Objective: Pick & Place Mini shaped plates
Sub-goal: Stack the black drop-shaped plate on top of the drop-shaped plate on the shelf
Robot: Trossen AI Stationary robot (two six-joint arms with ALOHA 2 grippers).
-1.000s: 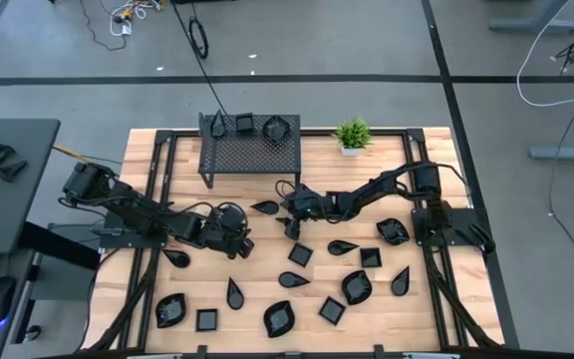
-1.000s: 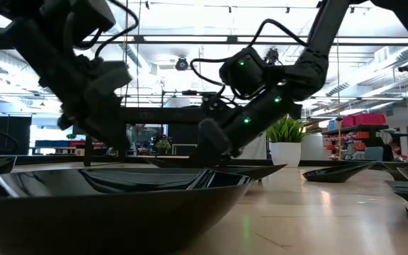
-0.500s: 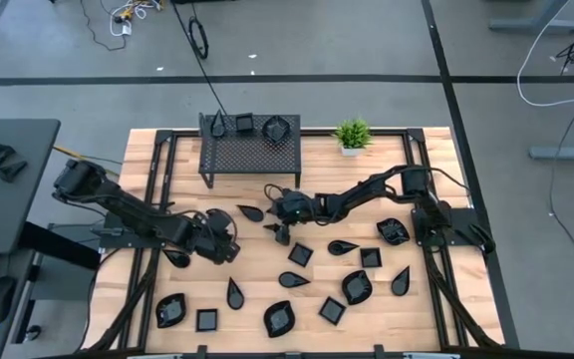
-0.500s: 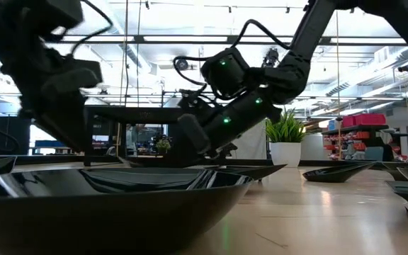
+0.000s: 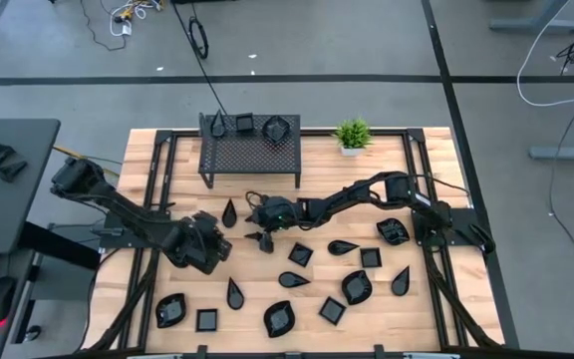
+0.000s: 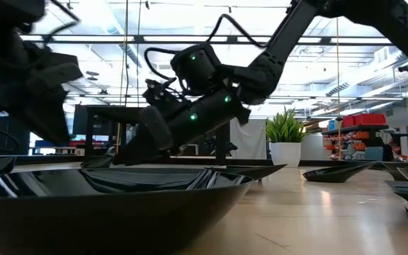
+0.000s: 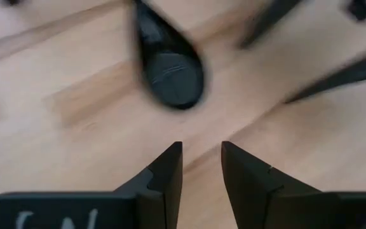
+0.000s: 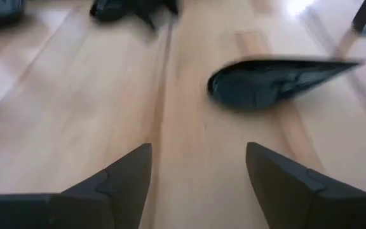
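Several glossy black mini plates lie scattered on the wooden table, among them a square one point(image 5: 298, 254) and a wavy one point(image 5: 356, 287). One teardrop plate point(image 5: 229, 211) lies flat in front of the rack. My right gripper point(image 5: 255, 214) hovers low just right of it, open; in its wrist view the gripper point(image 8: 199, 152) has that plate point(image 8: 278, 79) ahead of its fingers, apart from them. My left gripper point(image 5: 205, 249) sits near the table's left side, narrowly open point(image 7: 200, 147), holding nothing, with a teardrop plate point(image 7: 167, 70) ahead of it.
A black mesh rack point(image 5: 250, 150) stands at the far edge and carries a square plate point(image 5: 240, 124) and a wavy plate point(image 5: 277, 127). A small green potted plant point(image 5: 352, 135) stands to its right. More plates crowd the near half, such as one point(image 5: 278, 318).
My right gripper has swept toward the table's left, staying low. The teardrop plate ahead of it has slid left along the table and turned about, its point now toward the far edge. My left gripper has drawn back toward the left and near edges.
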